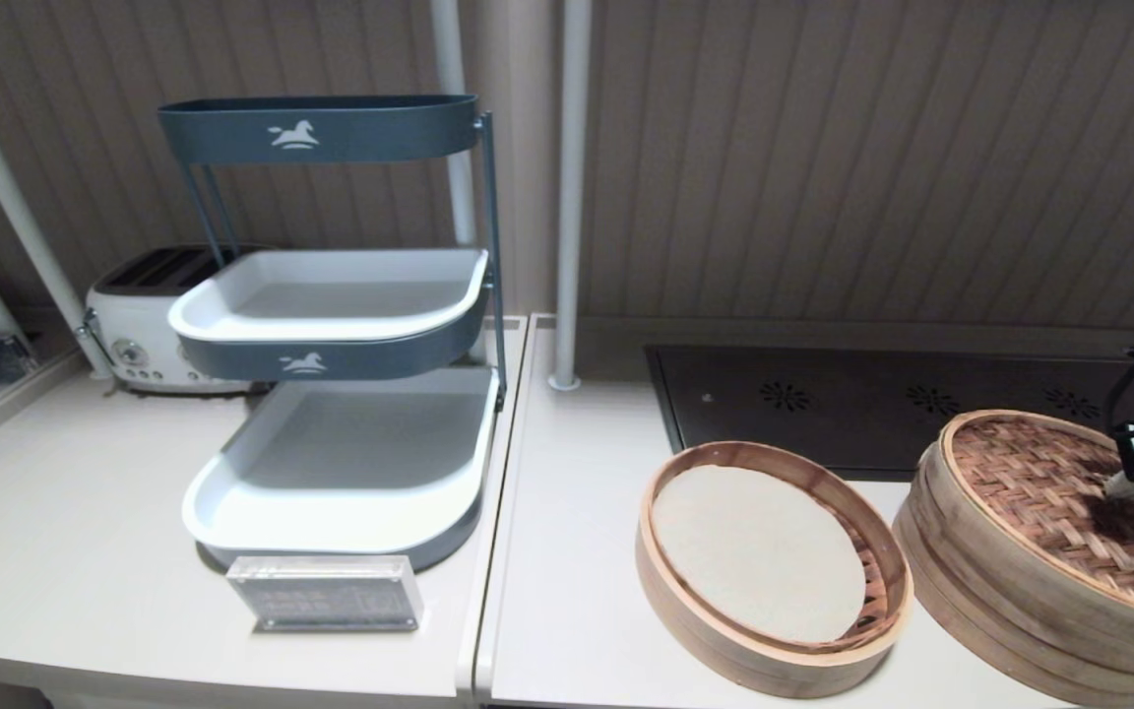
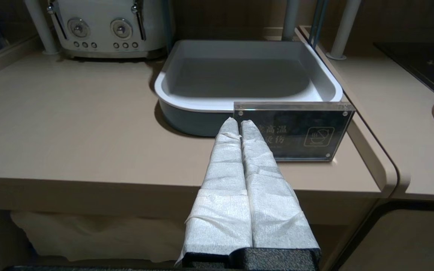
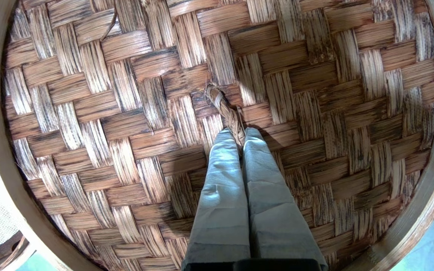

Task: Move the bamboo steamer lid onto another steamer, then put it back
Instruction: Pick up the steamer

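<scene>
The bamboo steamer lid [image 1: 1039,483], reddish-brown herringbone weave in a pale hoop, lies on top of a steamer [image 1: 1000,601] at the right edge of the counter. That steamer's open top is hidden beneath it. In the right wrist view the lid [image 3: 126,113] fills the picture. My right gripper [image 3: 238,131] is shut, with the lid's braided central knot [image 3: 222,105] pinched between its wrapped tips. In the head view this gripper [image 1: 1123,484] sits low over the lid's middle. My left gripper [image 2: 239,122] is shut on nothing, parked before the counter's front edge on the left.
An open steamer basket [image 1: 670,601] with a pale round liner sits just left of the stack. A black hob [image 1: 823,404] lies behind both. On the left counter stand a tiered tray rack [image 1: 331,325], a toaster [image 1: 134,325] and an acrylic sign [image 1: 326,591]. A white pole [image 1: 567,197] rises mid-counter.
</scene>
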Controlling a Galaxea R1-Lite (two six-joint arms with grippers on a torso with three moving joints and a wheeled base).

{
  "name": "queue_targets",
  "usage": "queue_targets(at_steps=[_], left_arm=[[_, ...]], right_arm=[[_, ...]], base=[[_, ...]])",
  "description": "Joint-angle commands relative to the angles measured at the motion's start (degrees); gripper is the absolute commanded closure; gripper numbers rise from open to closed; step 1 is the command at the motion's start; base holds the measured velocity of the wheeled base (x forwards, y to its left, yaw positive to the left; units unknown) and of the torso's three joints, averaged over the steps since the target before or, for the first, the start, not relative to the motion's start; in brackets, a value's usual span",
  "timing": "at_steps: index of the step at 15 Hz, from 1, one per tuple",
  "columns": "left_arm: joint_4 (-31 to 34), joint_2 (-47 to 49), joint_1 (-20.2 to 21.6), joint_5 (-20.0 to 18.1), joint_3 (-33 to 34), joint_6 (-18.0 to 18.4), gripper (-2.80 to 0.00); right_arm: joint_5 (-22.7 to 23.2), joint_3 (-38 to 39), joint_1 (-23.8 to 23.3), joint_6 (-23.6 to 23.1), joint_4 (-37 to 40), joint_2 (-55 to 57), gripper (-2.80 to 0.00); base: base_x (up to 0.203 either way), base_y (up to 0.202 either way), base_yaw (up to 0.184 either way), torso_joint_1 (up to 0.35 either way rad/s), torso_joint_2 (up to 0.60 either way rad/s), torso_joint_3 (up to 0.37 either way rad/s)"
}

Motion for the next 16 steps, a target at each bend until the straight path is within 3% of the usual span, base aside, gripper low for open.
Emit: queue_targets(at_steps=[1, 16], left_arm=[[-0.03, -0.11, 0.00, -0.01, 1.58, 0.01, 0.00], [-0.03, -0.11, 0.00, -0.01, 1.58, 0.01, 0.00]], right_arm=[[0.39, -0.02, -0.11, -0.08, 0.35, 0.02, 0.00], [1.89, -4.04, -0.20, 0.36, 0.70, -2.88, 0.00]], base=[[0.000, 0.000, 0.000, 0.000, 0.00, 0.000], [0.000, 0.000, 0.000, 0.000, 0.00, 0.000]])
